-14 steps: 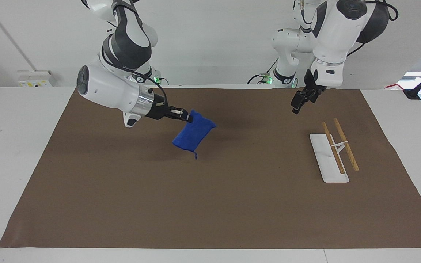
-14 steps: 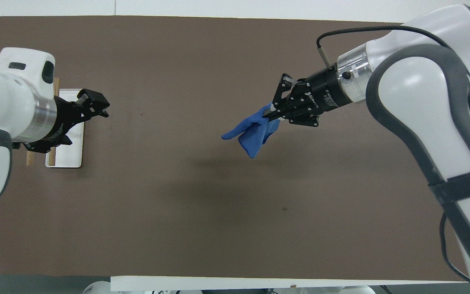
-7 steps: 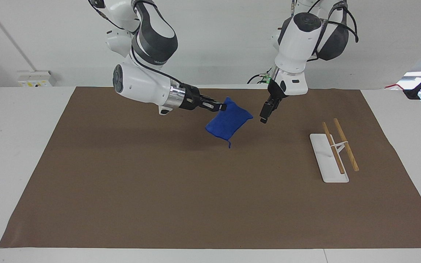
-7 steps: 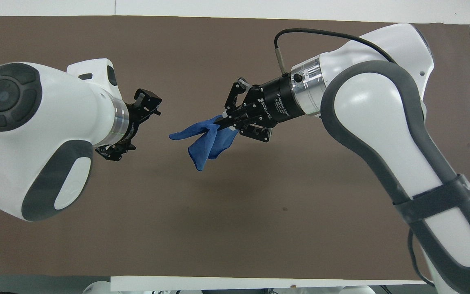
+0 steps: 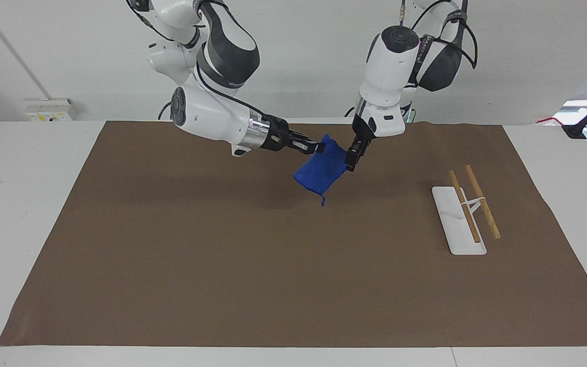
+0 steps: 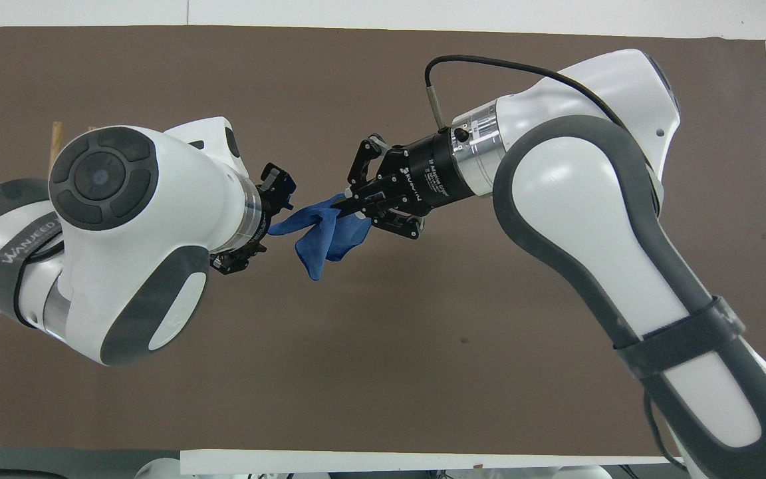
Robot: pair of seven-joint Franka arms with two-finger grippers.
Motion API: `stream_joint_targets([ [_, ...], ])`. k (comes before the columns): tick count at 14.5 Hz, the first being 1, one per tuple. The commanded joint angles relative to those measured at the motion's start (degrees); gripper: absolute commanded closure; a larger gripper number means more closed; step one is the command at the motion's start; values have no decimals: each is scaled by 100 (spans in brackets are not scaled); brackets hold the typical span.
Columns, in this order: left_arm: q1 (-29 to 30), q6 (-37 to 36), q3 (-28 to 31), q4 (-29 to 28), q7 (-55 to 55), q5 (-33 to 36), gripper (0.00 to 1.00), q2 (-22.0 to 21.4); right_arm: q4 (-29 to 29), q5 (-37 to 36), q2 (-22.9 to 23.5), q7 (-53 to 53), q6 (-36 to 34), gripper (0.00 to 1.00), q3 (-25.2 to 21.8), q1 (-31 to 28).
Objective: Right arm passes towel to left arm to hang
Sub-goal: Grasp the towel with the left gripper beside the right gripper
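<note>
Above the brown mat (image 5: 171, 255), toward twelve o'clock in the facing view, the right gripper (image 5: 320, 148) pinches the towel (image 5: 320, 172) by one corner so that it hangs free; the left gripper (image 5: 350, 162) touches its three o'clock edge, whether gripping I cannot tell; the rack (image 5: 464, 214) waits toward the left arm's end.

A bright blue towel (image 5: 320, 171) is seen against a plain brown mat (image 5: 273, 265) laid on the white bench (image 5: 18, 204). The arms are coloured white with dark grey covers; both end effectors are black. A white rack (image 5: 458, 220) is fitted with tan wooden rods.
</note>
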Motion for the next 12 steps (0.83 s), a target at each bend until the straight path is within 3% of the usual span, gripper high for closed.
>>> stream_joint_targets([
  [1,-97,99,84,-106,-75,-74,95,-43,-157,130,-96,31,90,100,12,42],
  [2,-105,107,84,-106,-75,-74,100,-43,-157,130,-96,31,90,100,12,42],
  [12,-123,81,101,-97,-66,-4,100,-43,-148,130,-96,39,99,99,3,51],
])
